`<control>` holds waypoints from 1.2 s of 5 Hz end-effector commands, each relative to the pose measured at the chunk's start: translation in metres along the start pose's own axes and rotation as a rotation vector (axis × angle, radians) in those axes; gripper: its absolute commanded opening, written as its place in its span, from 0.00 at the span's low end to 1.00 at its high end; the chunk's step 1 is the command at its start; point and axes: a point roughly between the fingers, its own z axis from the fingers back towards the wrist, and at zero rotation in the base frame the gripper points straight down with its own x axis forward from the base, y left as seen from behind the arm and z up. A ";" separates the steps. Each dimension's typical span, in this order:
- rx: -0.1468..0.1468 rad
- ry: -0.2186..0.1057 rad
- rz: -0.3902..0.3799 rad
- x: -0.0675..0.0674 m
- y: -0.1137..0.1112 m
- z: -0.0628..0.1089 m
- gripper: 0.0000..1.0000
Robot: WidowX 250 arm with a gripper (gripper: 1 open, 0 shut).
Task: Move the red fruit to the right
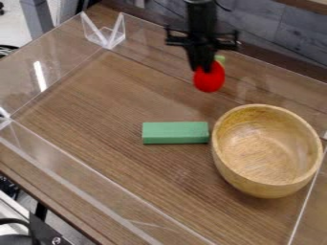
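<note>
The red fruit (209,77), a small strawberry-shaped toy, hangs in the air at the upper middle of the camera view, behind the wooden bowl and the green block. My gripper (205,64) comes down from the top edge and is shut on the fruit's top end, so its green leaves are mostly hidden between the black fingers. The fruit is clear of the table surface.
A green rectangular block (175,132) lies flat in the middle of the wooden table (90,144). A round wooden bowl (266,148) stands to its right, near the table's right edge. Clear acrylic walls (102,32) ring the table.
</note>
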 end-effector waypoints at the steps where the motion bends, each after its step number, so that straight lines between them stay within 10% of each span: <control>1: -0.001 -0.066 0.007 0.011 -0.013 0.022 0.00; 6: 0.008 -0.063 -0.047 0.003 -0.012 -0.004 0.00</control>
